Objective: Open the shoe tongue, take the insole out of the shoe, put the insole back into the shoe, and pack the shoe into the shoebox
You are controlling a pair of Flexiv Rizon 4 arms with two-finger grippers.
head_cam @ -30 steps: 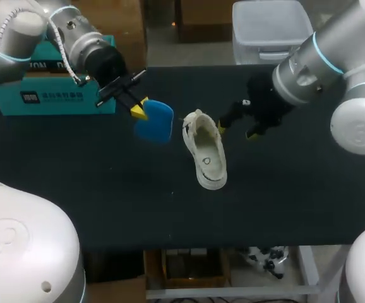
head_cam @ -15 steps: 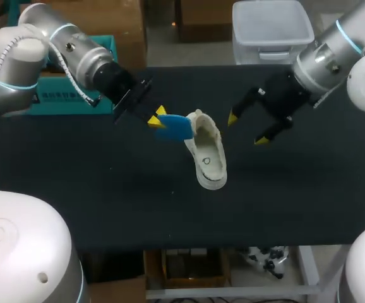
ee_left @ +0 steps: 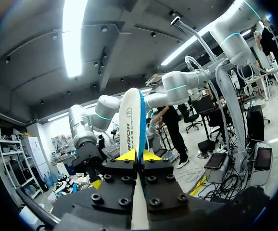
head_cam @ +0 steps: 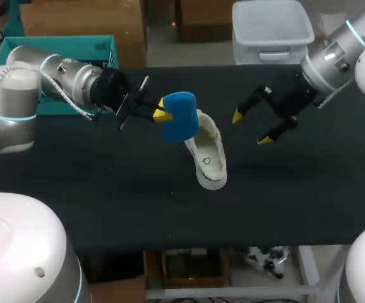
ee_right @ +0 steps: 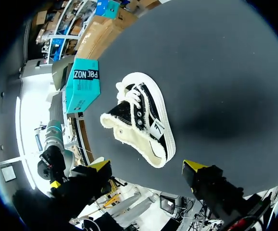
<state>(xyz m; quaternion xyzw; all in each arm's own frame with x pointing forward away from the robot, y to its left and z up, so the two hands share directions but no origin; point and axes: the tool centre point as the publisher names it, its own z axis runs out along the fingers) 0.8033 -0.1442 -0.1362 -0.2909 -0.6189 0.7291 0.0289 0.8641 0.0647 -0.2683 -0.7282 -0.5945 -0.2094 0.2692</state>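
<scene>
The blue insole (head_cam: 180, 115), clamped in the left gripper (head_cam: 161, 112), hangs just over the shoe (head_cam: 206, 151) lying on the table (head_cam: 107, 189), while the right gripper (head_cam: 252, 127) waits nearby with its jaws apart; putting the insole back seems next, which needs its tip angled into the opening.

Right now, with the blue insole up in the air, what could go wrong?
The left fingers pinch the insole partway along its length, so it could slip or bend going in. The right fingers are open and apart from the shoe, so a push might slide it.
</scene>
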